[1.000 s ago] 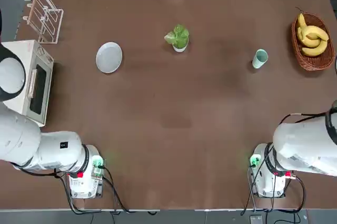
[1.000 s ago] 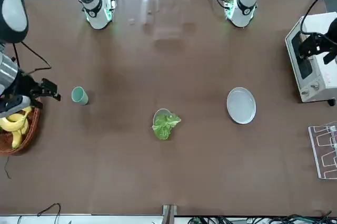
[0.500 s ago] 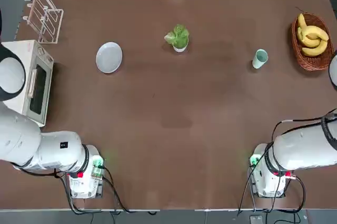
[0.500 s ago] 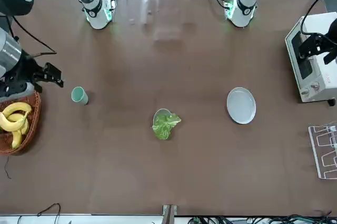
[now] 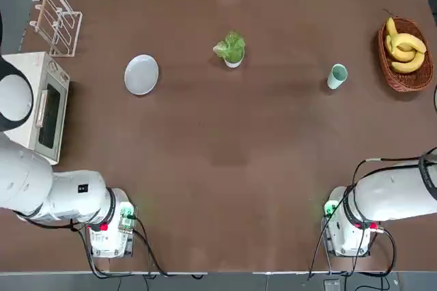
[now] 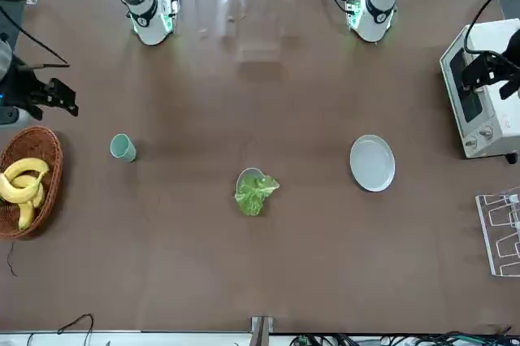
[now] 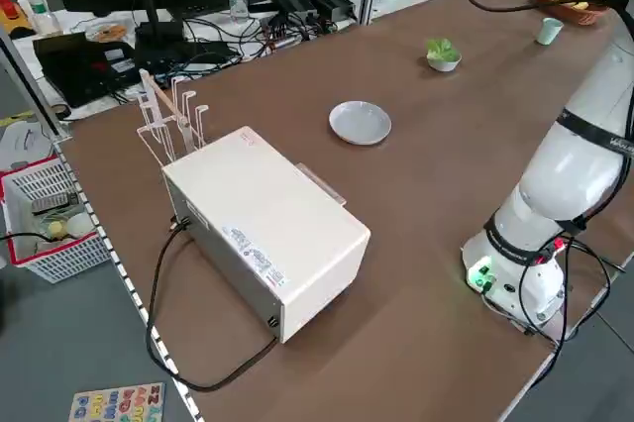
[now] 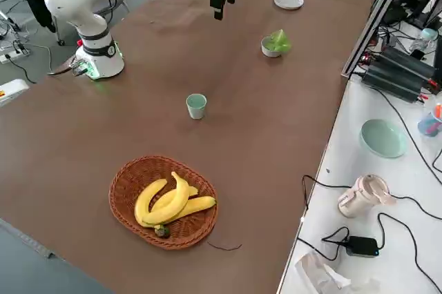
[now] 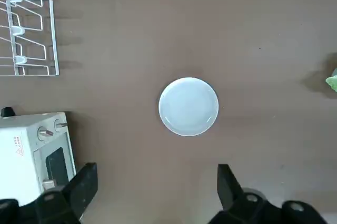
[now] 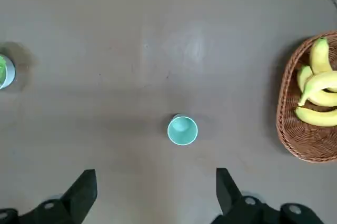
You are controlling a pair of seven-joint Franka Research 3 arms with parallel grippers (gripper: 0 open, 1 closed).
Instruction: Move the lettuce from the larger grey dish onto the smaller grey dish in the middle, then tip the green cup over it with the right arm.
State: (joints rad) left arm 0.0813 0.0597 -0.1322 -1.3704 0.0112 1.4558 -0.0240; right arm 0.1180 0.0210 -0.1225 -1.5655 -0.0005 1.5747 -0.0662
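My right gripper [image 10: 151, 195] hangs high above the table with its fingers spread wide and nothing between them. Straight under it the green cup [image 10: 182, 130] stands upright on the bare brown table [image 5: 225, 154], clear of the fingers and well below them. The wicker basket [image 10: 304, 103] of bananas [image 10: 318, 92] lies off to the robot's right of the cup, near it but apart.

From overhead, the cup [image 5: 336, 76] sits on the right half of the table, with the smaller grey dish [image 5: 233, 61] well apart from it in the middle. The lettuce [image 5: 231, 47] sits in that small dish, its leaves standing above the rim.

My left gripper [image 9: 152, 192] is also wide open and empty, held high over the larger grey dish [image 9: 188, 106], which lies bare on the left half of the table. A white toaster oven [image 5: 39, 103] and a clear rack [image 5: 58, 21] stand near the table's left edge.
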